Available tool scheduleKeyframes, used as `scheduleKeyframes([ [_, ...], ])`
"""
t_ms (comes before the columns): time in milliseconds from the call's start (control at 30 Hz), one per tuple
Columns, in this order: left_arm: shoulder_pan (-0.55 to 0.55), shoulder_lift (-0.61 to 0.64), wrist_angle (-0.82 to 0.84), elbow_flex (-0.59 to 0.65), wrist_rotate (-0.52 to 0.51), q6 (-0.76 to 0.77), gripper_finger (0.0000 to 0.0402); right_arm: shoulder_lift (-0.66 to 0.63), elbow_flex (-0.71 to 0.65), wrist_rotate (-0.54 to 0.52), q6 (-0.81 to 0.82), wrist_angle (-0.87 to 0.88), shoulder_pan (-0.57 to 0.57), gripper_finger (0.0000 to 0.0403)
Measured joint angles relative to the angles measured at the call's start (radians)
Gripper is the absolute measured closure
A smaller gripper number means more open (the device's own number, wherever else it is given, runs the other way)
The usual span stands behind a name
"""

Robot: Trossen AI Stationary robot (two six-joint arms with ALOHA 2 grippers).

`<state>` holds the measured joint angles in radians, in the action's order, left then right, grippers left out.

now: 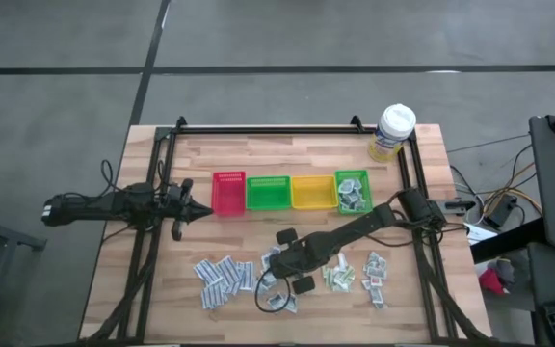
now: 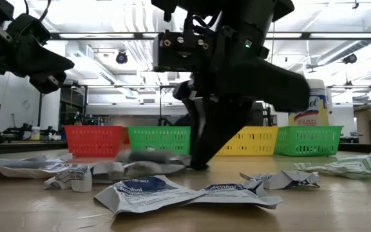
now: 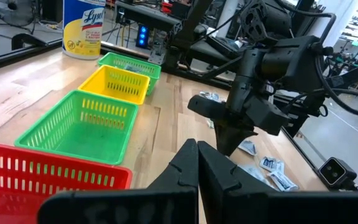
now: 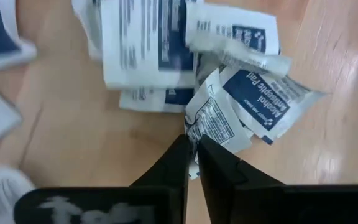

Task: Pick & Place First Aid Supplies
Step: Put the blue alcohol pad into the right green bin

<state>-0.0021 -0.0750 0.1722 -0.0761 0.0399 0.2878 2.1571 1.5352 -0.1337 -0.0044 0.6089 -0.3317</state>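
Because the white-blue sachet (image 4: 229, 115) lies crumpled against others in the pile (image 1: 227, 280) on the worktop (image 1: 258, 154), the right gripper (image 4: 192, 152), its fingers nipping its edge, may lift 2 at once or lose it. Left gripper (image 3: 197, 163) waits closed, empty, beside the red bin (image 1: 228, 192).
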Motion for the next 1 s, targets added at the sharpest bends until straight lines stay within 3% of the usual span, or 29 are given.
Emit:
scheduleKeyframes([
  [333,0.0,0.0,0.0,0.0,0.0,0.0,0.0401,-0.003,0.17,0.002,0.001,0.294,0.0,0.0375],
  [600,0.0,0.0,0.0,0.0,0.0,0.0,0.0401,-0.005,0.367,-0.007,0.136,0.757,0.002,0.0374],
  [733,0.0,0.0,0.0,0.0,0.0,0.0,0.0401,-0.006,0.416,-0.093,0.225,0.948,0.002,0.0374],
  [1000,0.0,-0.001,0.0,0.0,0.0,0.0,0.0401,-0.05,0.347,-0.221,0.311,0.964,0.017,0.0374],
])
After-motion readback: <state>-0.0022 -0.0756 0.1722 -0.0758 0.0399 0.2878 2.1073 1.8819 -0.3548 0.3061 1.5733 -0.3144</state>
